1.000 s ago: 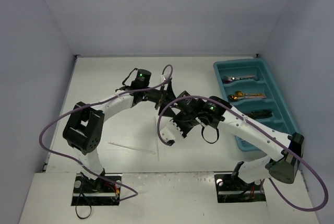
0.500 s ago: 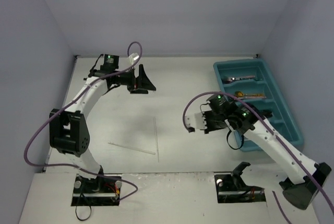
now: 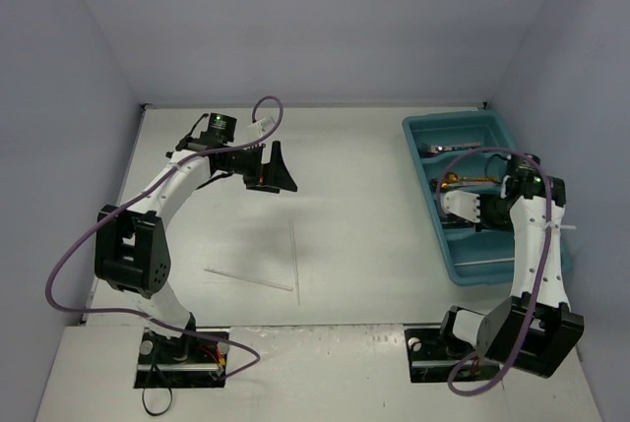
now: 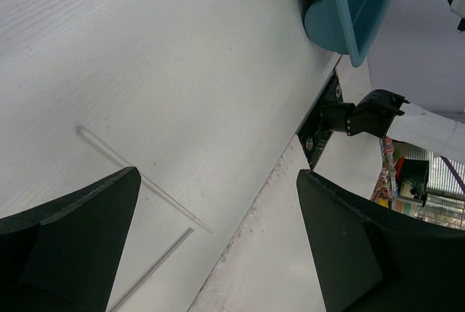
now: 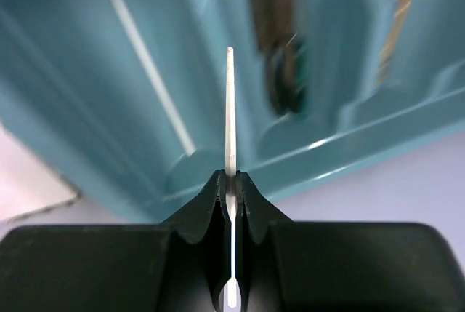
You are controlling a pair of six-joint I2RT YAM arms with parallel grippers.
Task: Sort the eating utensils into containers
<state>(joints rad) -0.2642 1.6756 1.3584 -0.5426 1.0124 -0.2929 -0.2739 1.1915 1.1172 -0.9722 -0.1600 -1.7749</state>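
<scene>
Pinching white stick, right fingers clamped, left fingers wide, empty

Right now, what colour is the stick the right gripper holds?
White. The stick shows best in the right wrist view.

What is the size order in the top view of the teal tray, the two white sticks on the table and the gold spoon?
1. Teal tray, by far.
2. Crosswise white stick and lengthwise white stick: alike in length, unranked.
3. Gold spoon, though a purple cable crosses it.

Fingers pinch a white stick above the teal tray.
</scene>
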